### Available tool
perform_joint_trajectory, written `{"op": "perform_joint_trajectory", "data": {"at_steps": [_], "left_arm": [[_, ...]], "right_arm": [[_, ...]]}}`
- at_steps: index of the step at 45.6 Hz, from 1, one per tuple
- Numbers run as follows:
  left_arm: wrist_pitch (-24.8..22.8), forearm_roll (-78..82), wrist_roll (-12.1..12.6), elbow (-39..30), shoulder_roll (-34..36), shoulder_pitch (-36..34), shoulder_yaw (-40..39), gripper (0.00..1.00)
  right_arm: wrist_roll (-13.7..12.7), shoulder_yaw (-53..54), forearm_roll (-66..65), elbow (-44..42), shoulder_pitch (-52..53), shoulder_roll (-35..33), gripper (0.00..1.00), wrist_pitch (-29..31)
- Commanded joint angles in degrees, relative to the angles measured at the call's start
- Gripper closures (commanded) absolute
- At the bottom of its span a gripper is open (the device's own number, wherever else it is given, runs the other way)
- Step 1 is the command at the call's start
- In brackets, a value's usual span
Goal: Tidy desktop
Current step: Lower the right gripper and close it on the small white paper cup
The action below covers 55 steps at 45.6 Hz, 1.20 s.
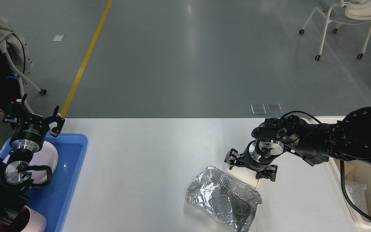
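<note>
- The big white rounded-corner matte bench fills the lower middle of the head view, and the stuff left on it sits toward the right-front.
- Main clutter is a crumpled silver foil tray, lying flat on the bench near the front edge. Looks super light and flimsy to me: thin foil, dents if you squeeze hard, and the wrinkled rim is probably the only spot worth pinching. I'd go for the raised back edge, not the floppy middle.
- Tucked behind it and partly under its back corner there's a flat white card-like sheet. Thin, lying flush, so I'd guess it's a pain to get a finger under; sliding it to an edge might be easier.
- The right hand is low over that white sheet, just behind the foil tray, fingers spread and nothing between them. Can't tell whether the tips touch the sheet.
- The left hand is up over the blue plastic tray on the left, fingers apart, holding nothing. A pale round plate sits in that tray, with a pink cup at the front corner.
- The cream-white rectangular bin is off the bench's right end, the likely drop spot for the foil.
- Risk: a hard squeeze crushes the foil and it slips.
</note>
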Motion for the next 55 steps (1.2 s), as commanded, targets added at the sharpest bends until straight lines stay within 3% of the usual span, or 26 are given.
{"op": "perform_joint_trajectory", "data": {"at_steps": [1, 28, 55], "left_arm": [[0.0, 0.0, 0.0, 0.0, 0.0, 0.0, 0.0, 0.02], [0.0, 0.0, 0.0, 0.0, 0.0, 0.0, 0.0, 0.02], [0.0, 0.0, 0.0, 0.0, 0.0, 0.0, 0.0, 0.02]], "right_arm": [[0.0, 0.6, 0.0, 0.3, 0.9, 0.1, 0.0, 0.0], [-0.1, -4.0, -0.8, 2.6, 6.3, -1.3, 0.0, 1.4], [0.1, -0.3, 1.6, 1.1, -0.8, -4.1, 0.01, 0.5]]}}
